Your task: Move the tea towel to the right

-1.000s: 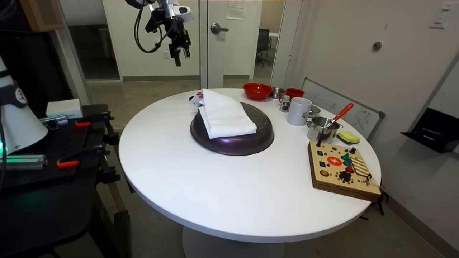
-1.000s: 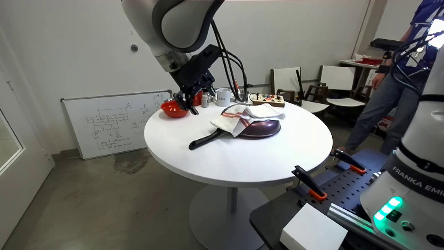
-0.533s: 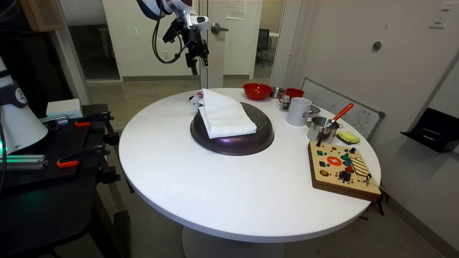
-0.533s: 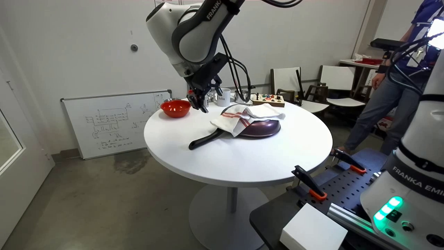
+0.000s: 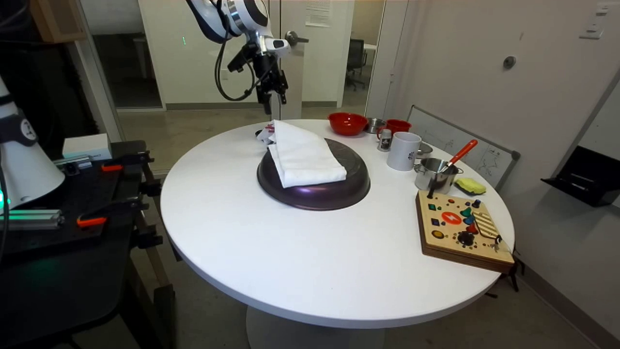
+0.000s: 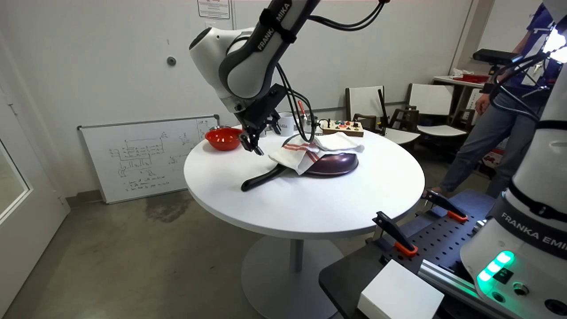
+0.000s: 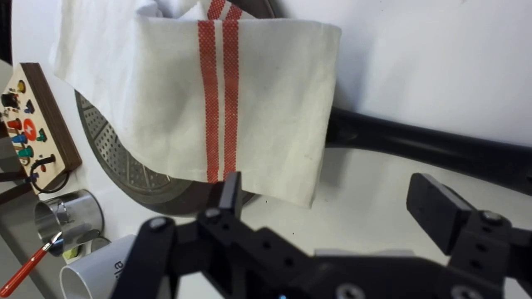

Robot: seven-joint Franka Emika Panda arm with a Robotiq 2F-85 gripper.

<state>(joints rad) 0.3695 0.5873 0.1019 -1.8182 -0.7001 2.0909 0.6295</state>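
The tea towel is a folded white cloth draped over an upside-down dark purple pan. Its red-striped end hangs toward the pan's black handle, as an exterior view shows on the towel and handle. In the wrist view the striped end of the towel lies above the jaws, with one corner reaching toward the gap between them. My gripper is open with nothing between its fingers. In both exterior views the gripper hangs above the table, near the towel's striped end and apart from it.
A red bowl, a white mug, a steel pot with a red-handled utensil, and a wooden button board stand along the far side of the round white table. The pan handle runs close to the open jaws.
My gripper has come down and moved closer to the pan and the towel's striped end, staying open. The towel and pan have not moved.
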